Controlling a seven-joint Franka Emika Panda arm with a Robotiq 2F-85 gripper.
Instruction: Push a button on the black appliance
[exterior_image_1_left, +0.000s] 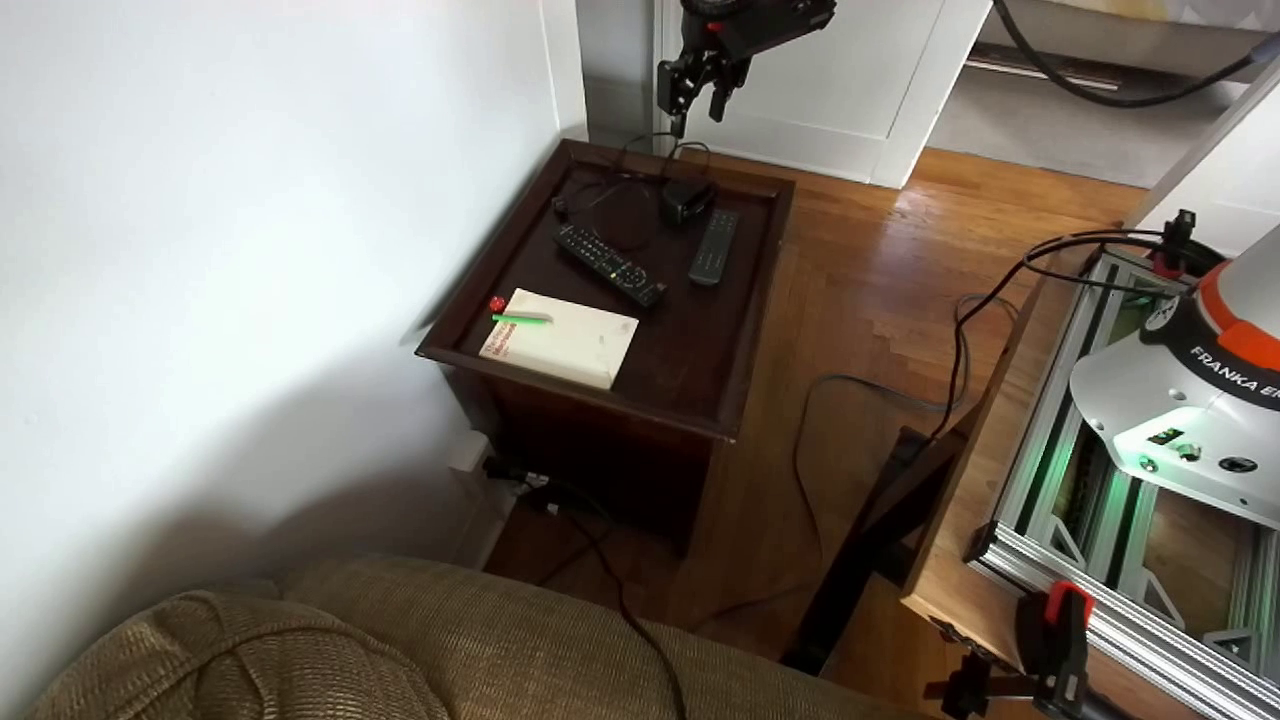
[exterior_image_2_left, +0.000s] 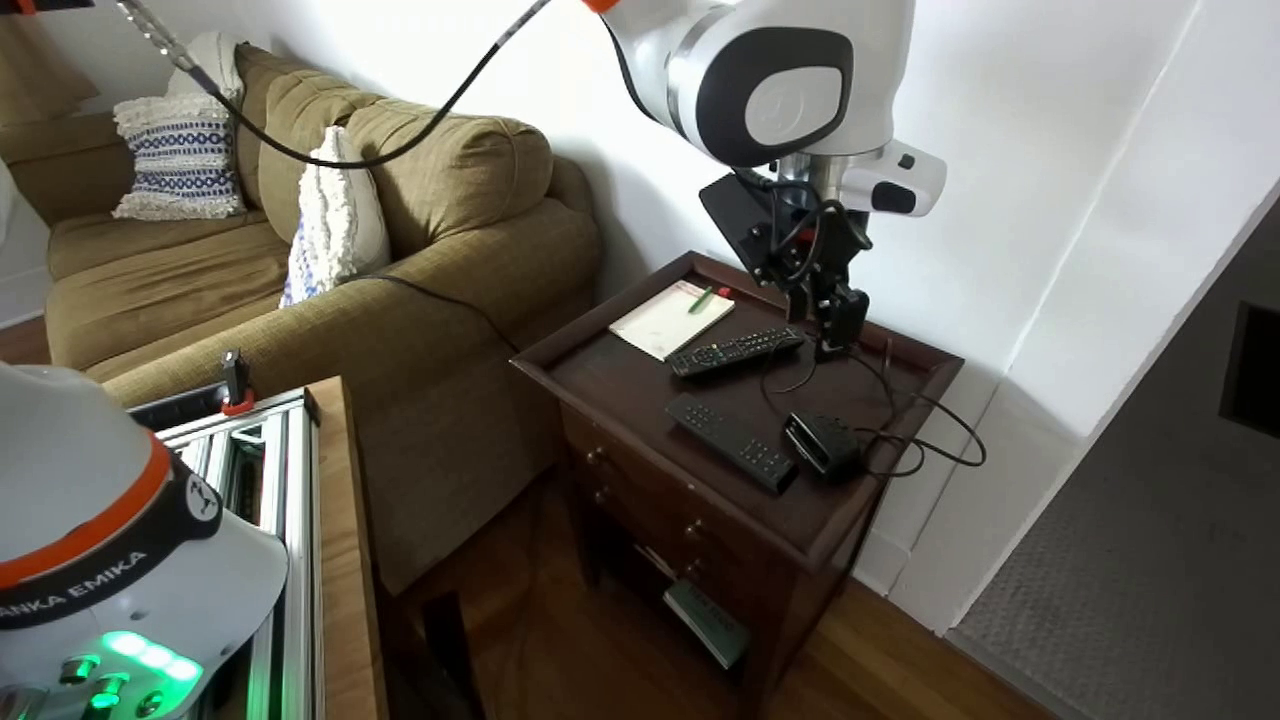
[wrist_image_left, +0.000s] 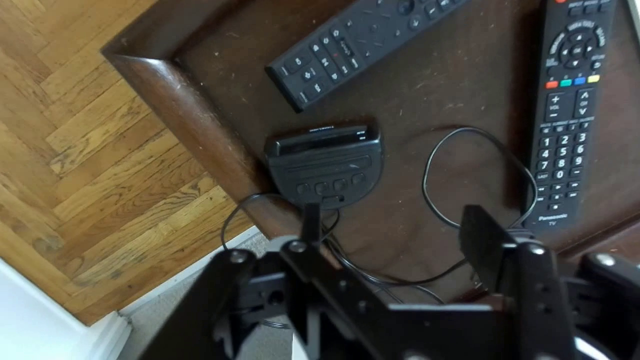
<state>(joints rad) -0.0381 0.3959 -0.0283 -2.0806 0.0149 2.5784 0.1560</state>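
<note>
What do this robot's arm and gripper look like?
The arm is white and rounded, with black oval patches; its base has orange and black bands, "FRANKA" lettering and green lights. The gripper is black, with angular fingers; black cables loop near it.

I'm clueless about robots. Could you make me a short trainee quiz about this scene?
1. In the wrist view, how many roundish black buttons form the row on the small, squat black plastic appliance?
2. True or false: the two narrow black fingers are spread apart.
3. What rests on the cream rectangular paper booklet? A) the appliance; B) a slim green pen-like stick; C) a black cable.

Key: 1, four; 2, true; 3, B.
</note>
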